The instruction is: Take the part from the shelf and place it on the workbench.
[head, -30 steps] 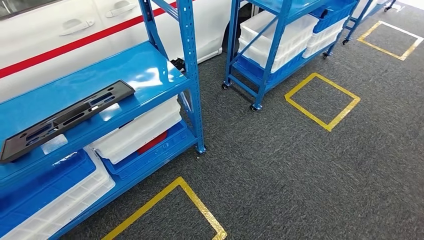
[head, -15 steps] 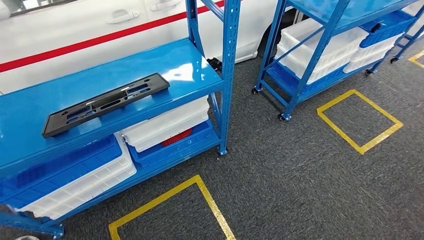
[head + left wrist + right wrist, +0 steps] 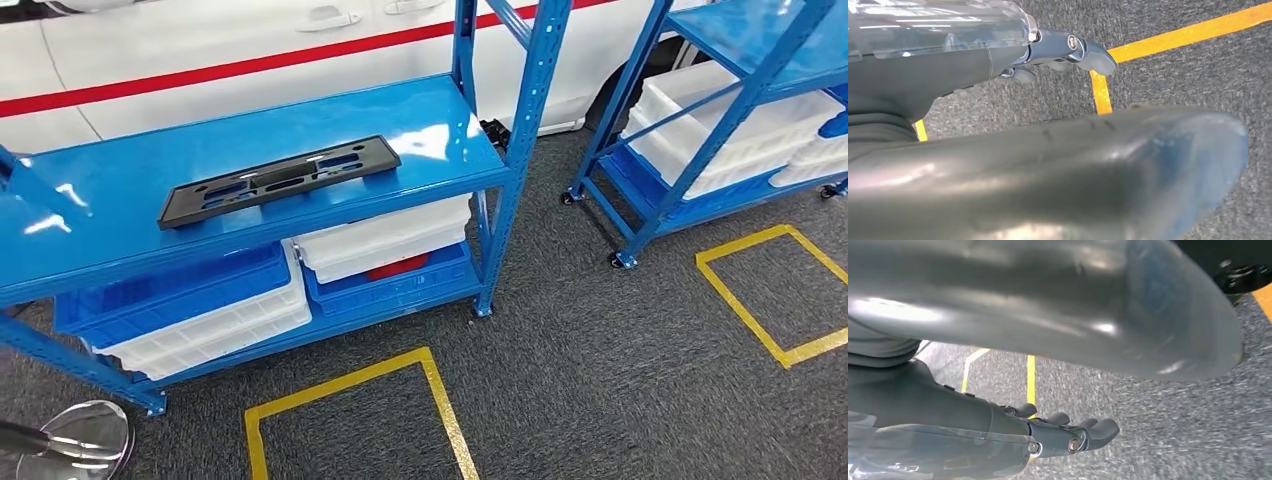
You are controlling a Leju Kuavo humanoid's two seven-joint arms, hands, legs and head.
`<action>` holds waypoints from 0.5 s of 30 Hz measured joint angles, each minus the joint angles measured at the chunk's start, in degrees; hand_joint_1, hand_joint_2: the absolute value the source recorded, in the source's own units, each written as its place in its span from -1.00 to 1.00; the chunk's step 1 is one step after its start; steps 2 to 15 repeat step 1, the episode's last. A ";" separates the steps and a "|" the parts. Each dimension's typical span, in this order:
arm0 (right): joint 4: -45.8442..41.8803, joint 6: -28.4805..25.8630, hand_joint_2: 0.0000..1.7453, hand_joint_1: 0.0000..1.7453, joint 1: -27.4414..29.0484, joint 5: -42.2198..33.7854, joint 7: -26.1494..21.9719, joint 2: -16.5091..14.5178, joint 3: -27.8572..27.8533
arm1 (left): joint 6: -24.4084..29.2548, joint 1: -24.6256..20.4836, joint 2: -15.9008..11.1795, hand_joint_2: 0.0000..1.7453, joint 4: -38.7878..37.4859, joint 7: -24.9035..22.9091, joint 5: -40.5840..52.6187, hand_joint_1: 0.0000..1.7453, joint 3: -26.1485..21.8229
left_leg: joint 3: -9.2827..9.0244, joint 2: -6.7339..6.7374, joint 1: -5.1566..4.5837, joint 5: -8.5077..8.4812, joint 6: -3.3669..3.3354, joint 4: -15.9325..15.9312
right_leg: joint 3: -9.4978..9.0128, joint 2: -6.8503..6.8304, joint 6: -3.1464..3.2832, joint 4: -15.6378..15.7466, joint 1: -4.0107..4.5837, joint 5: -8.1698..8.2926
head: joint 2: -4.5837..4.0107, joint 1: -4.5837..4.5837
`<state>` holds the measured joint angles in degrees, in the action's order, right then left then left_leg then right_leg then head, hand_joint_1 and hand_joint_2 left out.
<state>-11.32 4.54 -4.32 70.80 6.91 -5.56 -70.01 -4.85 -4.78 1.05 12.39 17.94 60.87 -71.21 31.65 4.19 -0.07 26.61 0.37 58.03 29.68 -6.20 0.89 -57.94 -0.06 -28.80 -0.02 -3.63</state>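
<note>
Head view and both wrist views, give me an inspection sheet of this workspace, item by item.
Surface: blue shelf, glossy; no workbench seen.
Job's things: black part lies flat on the shelf, untouched.
Clutter: white and blue bins on the level below.
Hands: left hand and right hand hang over carpet, fingers loosely extended, holding nothing.
Cables: nothing seen.
Surroundings: white car behind, second blue rack, yellow floor tape.
</note>
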 joint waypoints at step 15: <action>0.00 0.00 -1.00 -1.00 -0.03 0.01 0.00 0.00 0.00 | -0.01 -0.06 0.01 -1.00 0.00 0.01 0.01 -1.00 0.00 | 0.03 0.03 -0.17 0.05 -0.24 -0.07 | -0.03 -0.25 -0.16 -0.03 0.07 -0.06 | 0.00 0.00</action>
